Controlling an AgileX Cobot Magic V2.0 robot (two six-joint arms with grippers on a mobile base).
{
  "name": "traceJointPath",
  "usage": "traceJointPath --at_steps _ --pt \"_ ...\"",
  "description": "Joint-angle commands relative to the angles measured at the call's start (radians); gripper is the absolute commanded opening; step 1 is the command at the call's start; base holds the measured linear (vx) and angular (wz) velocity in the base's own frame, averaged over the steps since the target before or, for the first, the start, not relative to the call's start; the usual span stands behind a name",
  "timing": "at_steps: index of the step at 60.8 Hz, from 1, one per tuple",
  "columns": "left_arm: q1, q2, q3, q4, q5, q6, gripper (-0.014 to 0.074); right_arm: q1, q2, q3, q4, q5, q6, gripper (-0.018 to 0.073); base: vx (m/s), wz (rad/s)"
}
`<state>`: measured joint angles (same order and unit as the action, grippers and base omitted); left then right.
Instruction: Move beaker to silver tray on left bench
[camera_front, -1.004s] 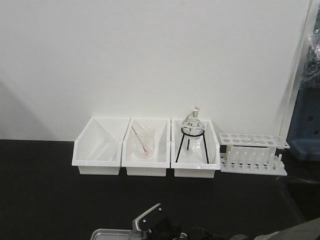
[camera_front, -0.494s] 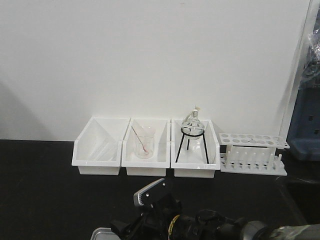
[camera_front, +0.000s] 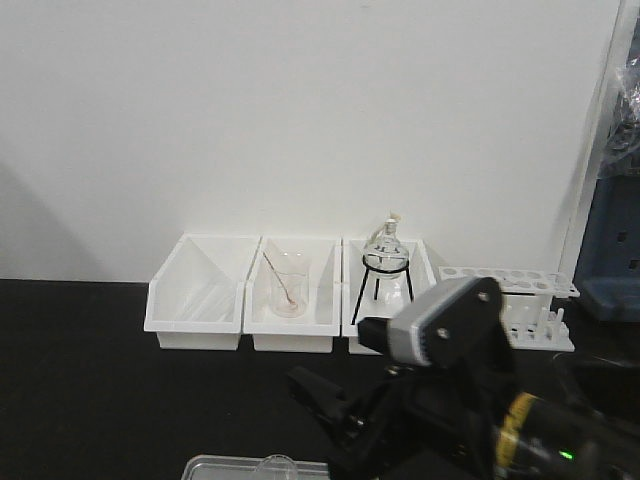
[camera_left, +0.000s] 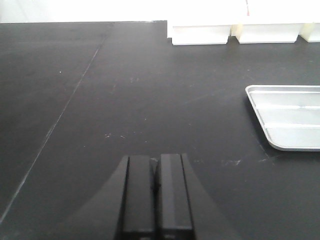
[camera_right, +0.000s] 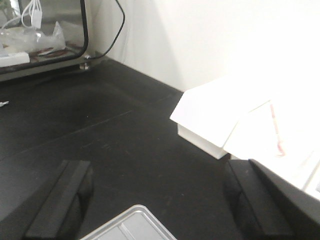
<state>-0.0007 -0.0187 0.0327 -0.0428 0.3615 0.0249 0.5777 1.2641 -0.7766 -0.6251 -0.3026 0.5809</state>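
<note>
While the beaker already stands in the silver tray on the left bench, the right gripper hangs above, spread wide and empty; the left gripper is pressed together. Placement looks done.

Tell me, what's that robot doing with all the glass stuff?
It is putting a small beaker on the silver tray that lies on the black bench. The beaker's rim shows at the tray, at the bottom of the front view. The right gripper is wide open above the tray's corner, holding nothing. The left gripper is shut and empty, beside the tray. Other glassware sits in the white bins at the back.
</note>
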Motion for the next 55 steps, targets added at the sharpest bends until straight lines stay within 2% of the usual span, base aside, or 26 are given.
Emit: traceJointPath --at_steps 1,12,24,38,42,44,49,55 --pt "-0.003 -0.006 0.02 -0.008 -0.079 -0.001 0.0001 -0.001 -0.154 0.039 0.003 0.007 -0.005 0.0579 0.0 0.0" --pt "-0.003 -0.006 0.02 -0.008 -0.079 -0.001 0.0001 -0.002 -0.362 0.138 0.003 0.15 -0.007 0.0579 0.0 0.0" --pt "-0.003 -0.006 0.02 -0.008 -0.079 -0.001 0.0001 -0.002 -0.492 0.185 0.003 0.158 -0.007 0.0579 0.0 0.0" --pt "-0.003 -0.006 0.02 -0.008 -0.079 -0.001 0.0001 -0.003 -0.527 0.185 0.003 0.154 -0.008 0.0575 0.0 0.0" --pt "-0.003 -0.006 0.02 -0.008 -0.079 -0.001 0.0001 -0.014 -0.541 0.186 0.01 0.192 -0.016 0.0556 0.0 0.0" --pt "-0.003 -0.006 0.02 -0.008 -0.079 -0.001 0.0001 -0.025 -0.555 0.186 0.032 0.219 -0.026 0.0543 0.0 0.0" --pt "-0.003 -0.006 0.02 -0.008 -0.079 -0.001 0.0001 -0.086 -0.61 0.214 0.158 0.234 -0.095 0.0502 0.0 0.0" --pt "-0.003 -0.006 0.02 -0.008 -0.079 -0.001 0.0001 -0.226 -0.72 0.297 0.293 0.192 -0.209 0.0438 0.0 0.0"
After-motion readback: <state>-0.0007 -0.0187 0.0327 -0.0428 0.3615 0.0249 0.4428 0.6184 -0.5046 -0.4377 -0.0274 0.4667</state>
